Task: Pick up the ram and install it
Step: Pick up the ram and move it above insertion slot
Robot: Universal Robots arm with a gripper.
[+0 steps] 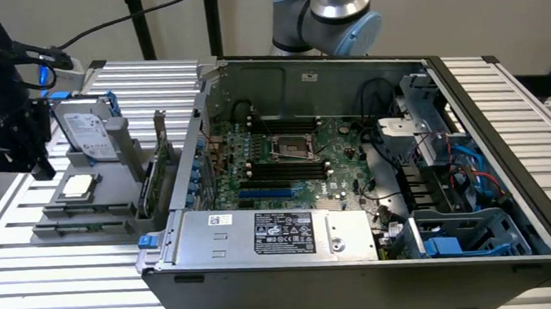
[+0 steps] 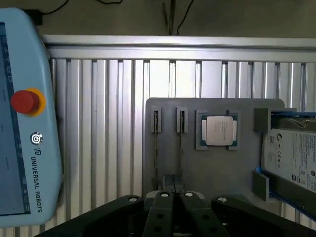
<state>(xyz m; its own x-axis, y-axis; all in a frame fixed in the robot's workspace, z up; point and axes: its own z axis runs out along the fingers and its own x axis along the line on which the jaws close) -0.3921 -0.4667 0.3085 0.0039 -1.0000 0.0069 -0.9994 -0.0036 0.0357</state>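
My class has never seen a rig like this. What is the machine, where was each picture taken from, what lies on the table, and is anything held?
The machine is a robot arm with a gripper, its grasping end. One picture comes from a camera off the arm: it shows a ribbed metal table with an open computer case, its motherboard exposed. The other comes from a camera on the wrist, looking past the gripper. Under it lies a grey holder carrying two thin ram sticks on edge, a square processor chip and a hard drive. Beside the holder sits the control tablet with a red stop button. The gripper is shut and holds nothing visible.
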